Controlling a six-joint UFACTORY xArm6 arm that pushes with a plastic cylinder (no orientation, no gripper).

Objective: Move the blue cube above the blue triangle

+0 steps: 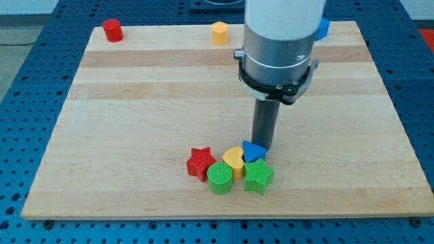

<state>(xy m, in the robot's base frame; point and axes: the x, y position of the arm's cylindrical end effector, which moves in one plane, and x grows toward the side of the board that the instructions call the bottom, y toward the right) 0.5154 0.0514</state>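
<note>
A lab bench: wooden board [135, 88] on blue perforated table [27, 81] (grid of holes).

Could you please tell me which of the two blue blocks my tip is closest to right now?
The blue triangle in the cluster near the view's bottom; my tip is right at it, while the blue cube sits far off at the view's top edge.

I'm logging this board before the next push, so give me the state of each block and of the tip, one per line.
my tip: down on the board, against the blue triangle's upper edge
blue triangle: flat, in the cluster, touching the yellow heart
yellow heart: flat, in the cluster
red star: cluster's left end
green cylinder: upright
green star: flat
blue cube: top edge, mostly hidden by the arm
yellow hexagon: alone
red cylinder: upright, alone
</note>
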